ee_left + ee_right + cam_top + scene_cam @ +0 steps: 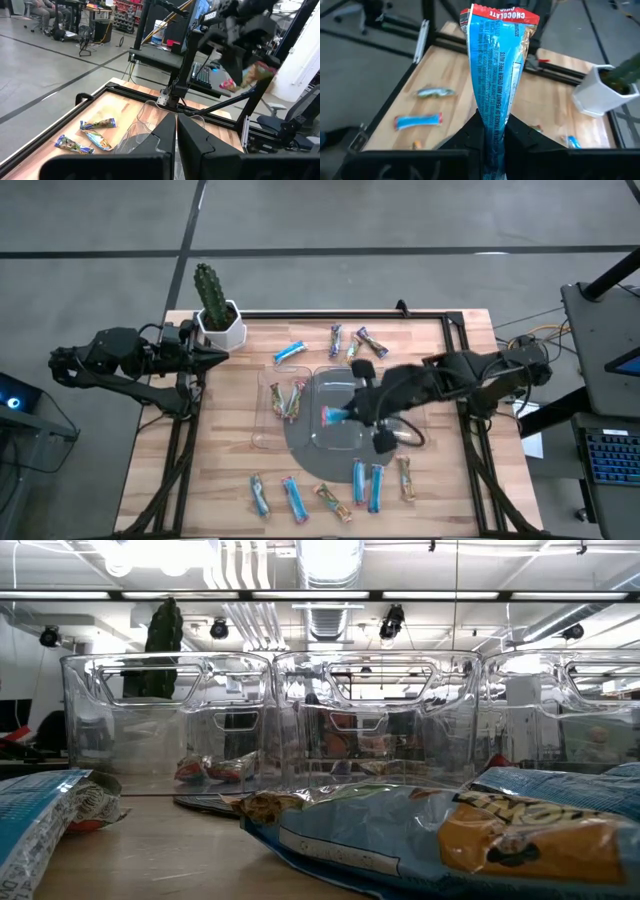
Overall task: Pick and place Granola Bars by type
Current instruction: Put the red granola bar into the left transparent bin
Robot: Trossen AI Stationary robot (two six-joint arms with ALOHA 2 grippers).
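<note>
Right gripper (pixel 345 414) pinches a blue granola bar (pixel 495 65) (red-topped) above the clear tray (pixel 300 442); left gripper (pixel 222 355) sits closed.

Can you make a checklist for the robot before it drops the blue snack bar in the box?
1. Blue bar pinched in the right gripper fingers: ok.
2. Right gripper above the clear tray: ok.
3. Which tray compartment lies right under the bar: the middle one.
4. Left gripper shut and parked by the cactus pot, out of the way: ok.
5. Two multicoloured bars already in the tray's left compartment: ok.
</note>
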